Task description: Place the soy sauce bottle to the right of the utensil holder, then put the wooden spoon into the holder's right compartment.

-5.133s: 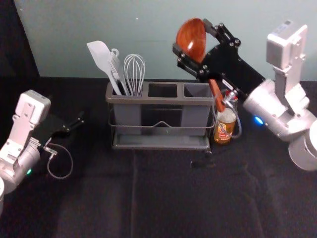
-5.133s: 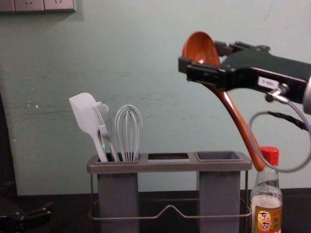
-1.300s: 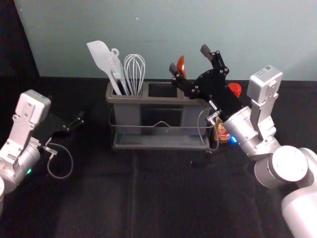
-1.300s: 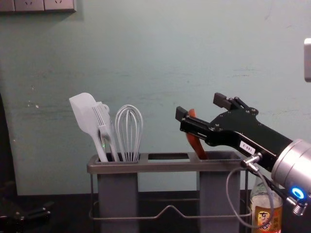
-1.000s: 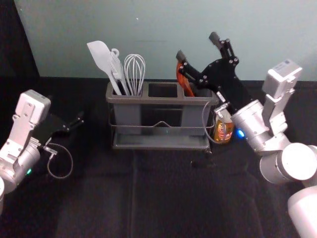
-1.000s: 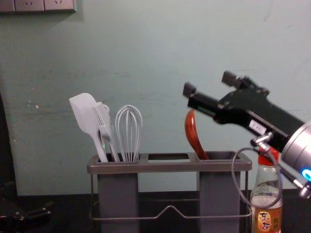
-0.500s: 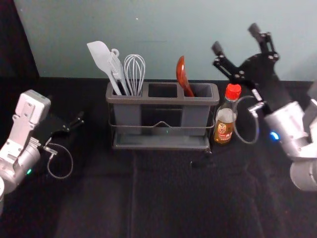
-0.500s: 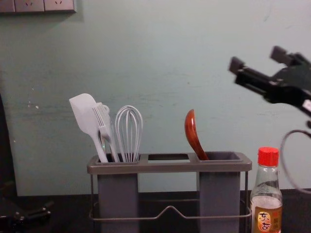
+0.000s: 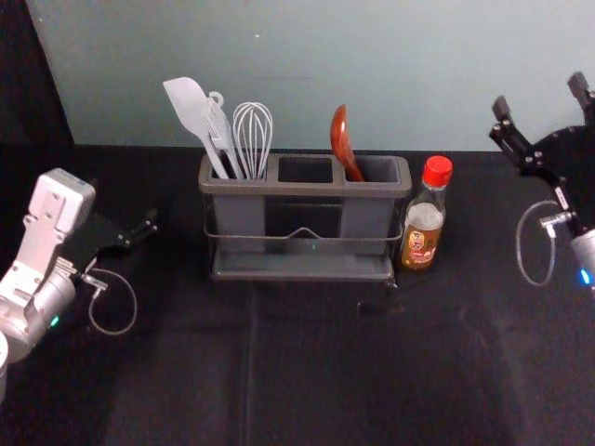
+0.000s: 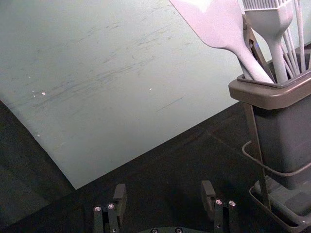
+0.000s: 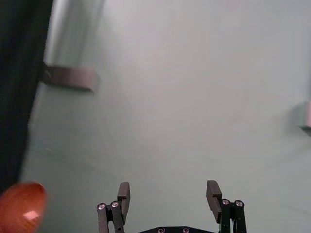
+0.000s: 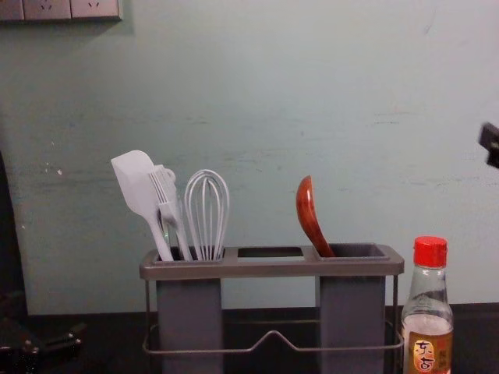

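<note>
Black cloth (image 9: 307, 381) covers the worktop (image 9: 502, 400). Toward its far edge, left of the middle, three pale kitchen utensils stand head up, close together: a spatula (image 12: 135, 183) leaning toward the left edge, a bristled brush (image 12: 164, 193), and a wire whisk (image 12: 207, 218) nearest the right edge. Beyond the far edge rises a grey-green wall (image 9: 325, 56) with scuffs, a row of sockets (image 12: 70, 8) high up, and a dark drape (image 9: 33, 84) by the far left corner.

Your head view overlooks the utensil holder (image 9: 307, 189); chest, lower, nearer, shares its front; left wrist catches its left end; right, the wall (image 9: 372, 56).
</note>
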`<state>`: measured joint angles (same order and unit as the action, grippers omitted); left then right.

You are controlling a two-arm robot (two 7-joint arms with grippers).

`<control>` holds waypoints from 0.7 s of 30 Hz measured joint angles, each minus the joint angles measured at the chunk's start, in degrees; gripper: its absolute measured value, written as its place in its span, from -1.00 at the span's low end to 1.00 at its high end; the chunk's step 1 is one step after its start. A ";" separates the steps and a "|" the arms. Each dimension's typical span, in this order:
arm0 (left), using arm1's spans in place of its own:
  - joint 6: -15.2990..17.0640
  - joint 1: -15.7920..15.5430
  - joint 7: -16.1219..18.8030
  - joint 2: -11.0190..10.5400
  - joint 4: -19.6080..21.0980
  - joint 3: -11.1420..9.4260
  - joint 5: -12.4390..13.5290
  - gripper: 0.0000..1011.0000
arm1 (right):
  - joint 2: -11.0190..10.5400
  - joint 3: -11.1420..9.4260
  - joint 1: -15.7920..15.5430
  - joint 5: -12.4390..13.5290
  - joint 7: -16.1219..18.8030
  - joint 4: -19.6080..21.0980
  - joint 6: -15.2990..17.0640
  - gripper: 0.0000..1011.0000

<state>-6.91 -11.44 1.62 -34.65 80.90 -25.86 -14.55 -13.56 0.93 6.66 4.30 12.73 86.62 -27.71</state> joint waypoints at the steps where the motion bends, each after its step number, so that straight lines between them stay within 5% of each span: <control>1: 0.00 0.00 0.00 0.00 0.00 0.00 0.00 0.99 | 0.37 -0.51 -0.24 -1.62 -1.40 -0.20 0.72 0.99; 14: 0.00 0.01 0.00 0.00 0.00 0.00 0.00 0.99 | 2.12 -3.01 -0.75 -6.86 -4.84 -2.02 4.84 0.99; 21: 0.00 0.00 0.00 0.00 0.00 0.00 0.00 0.99 | 1.31 -2.77 -1.86 -9.64 -5.02 -0.92 15.20 0.99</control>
<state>-6.91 -11.44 1.62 -34.64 80.90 -25.86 -14.55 -12.25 -1.84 4.80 -5.34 7.72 85.69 -12.52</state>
